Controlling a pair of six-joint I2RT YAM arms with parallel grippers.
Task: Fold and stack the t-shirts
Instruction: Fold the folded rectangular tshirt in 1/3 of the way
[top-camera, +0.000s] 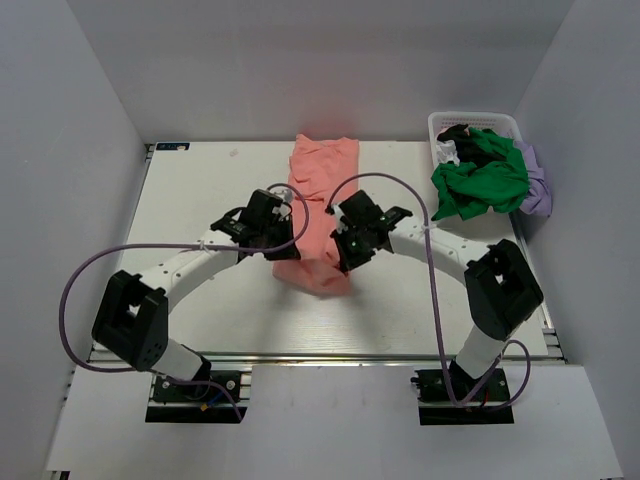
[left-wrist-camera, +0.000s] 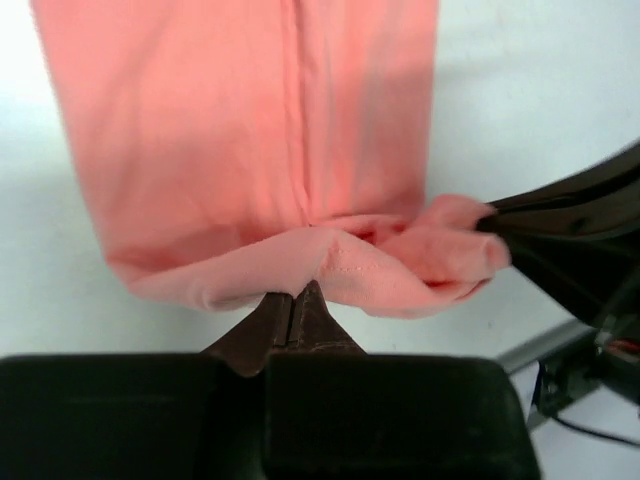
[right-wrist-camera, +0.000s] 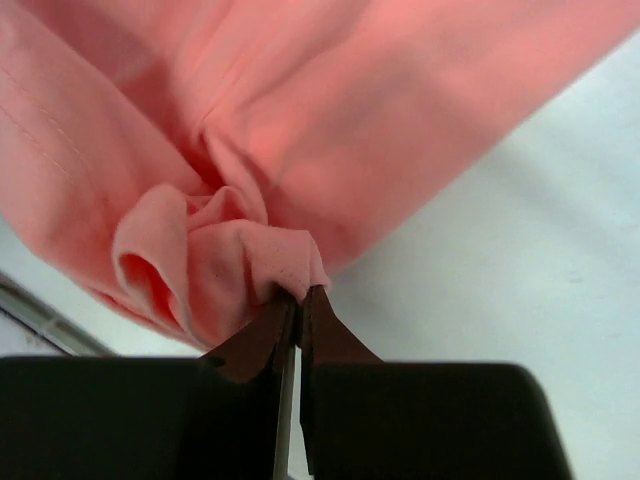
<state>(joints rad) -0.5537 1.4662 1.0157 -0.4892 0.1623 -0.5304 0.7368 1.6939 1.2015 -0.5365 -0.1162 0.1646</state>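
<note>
Your left gripper and right gripper each clamp the salmon-pink t-shirt on a white table between plain grey walls.

I have bare bench open on the far left and in the near middle, but the salmon-pink shirt fills the centre with the left fingers and right fingers pinched on its near end, and the white basket heaped with a green shirt blocks the far right.

Salmon-pink t-shirt lengthwise mid-table, near end bunched. Green t-shirt, lilac t-shirt heaped far-right.
</note>
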